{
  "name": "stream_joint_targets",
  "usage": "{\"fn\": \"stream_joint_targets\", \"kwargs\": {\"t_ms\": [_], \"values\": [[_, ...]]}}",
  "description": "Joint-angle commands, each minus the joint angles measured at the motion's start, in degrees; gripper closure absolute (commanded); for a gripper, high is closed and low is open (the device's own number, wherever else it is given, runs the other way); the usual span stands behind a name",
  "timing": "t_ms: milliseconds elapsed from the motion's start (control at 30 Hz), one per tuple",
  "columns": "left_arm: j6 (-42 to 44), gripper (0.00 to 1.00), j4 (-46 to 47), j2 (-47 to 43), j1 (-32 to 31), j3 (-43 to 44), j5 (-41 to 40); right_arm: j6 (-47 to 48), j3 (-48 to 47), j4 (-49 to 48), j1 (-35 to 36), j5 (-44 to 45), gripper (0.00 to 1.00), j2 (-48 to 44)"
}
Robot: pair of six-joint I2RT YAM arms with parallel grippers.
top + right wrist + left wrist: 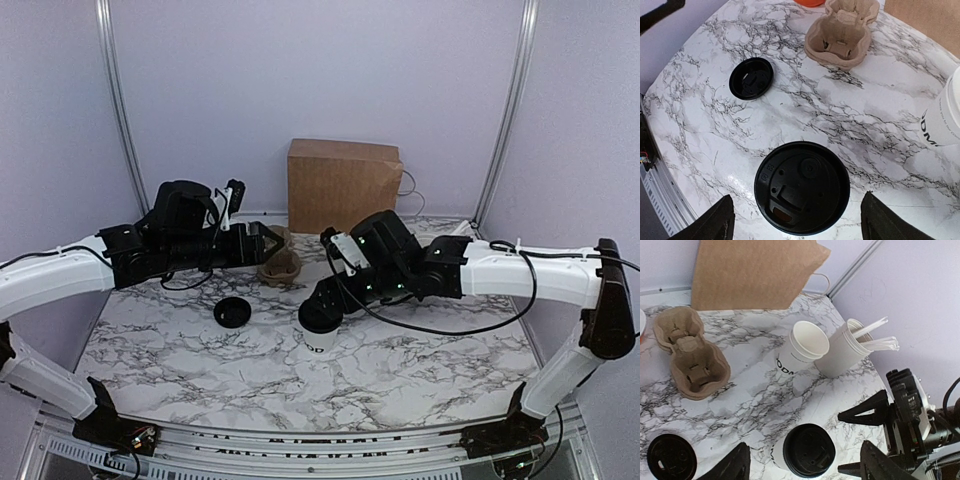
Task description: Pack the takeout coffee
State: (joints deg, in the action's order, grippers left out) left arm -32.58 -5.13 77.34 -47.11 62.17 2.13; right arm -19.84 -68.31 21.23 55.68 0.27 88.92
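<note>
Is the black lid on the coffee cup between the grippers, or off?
On: the black lid covers the rim of the takeout coffee in both wrist views; a spare lid lies loose nearby.

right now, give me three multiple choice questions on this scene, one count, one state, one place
1. Black lids in view: A one; B two; C four.
2. The right gripper is: A open over the lidded cup; B shut on the lidded cup; C shut on nothing.
3. The loose lid lies: A on the lidded cup; B on the table, apart from the lidded cup; C in the right gripper.
Answers: 1 B, one caps the lidded cup, one lies loose. 2 A, its jaws stand wide of the lid. 3 B, marble shows all round it.
</note>
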Motion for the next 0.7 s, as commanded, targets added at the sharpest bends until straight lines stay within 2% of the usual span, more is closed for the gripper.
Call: {"fn": "stream_joint_targets", "kwargs": {"t_ms": [0,233,667], "values": [[2.1,0.18,-4.3,-4.8,1.1,-1.5,-8.3,2.0,-4.9,5.8,2.4,7.3,0.16,2.3],[3.4,0.01,-6.4,-6.9,1.9,-2.1,-9.9,2.1,-8.4,8.4,3.7,7.8,0.14,6.4],[3.9,0.01,-6.4,-8.3,2.4,-3.8,-10.0,1.8,-12.2,12.2,4.5,10.5,0.15,11.0]]}}
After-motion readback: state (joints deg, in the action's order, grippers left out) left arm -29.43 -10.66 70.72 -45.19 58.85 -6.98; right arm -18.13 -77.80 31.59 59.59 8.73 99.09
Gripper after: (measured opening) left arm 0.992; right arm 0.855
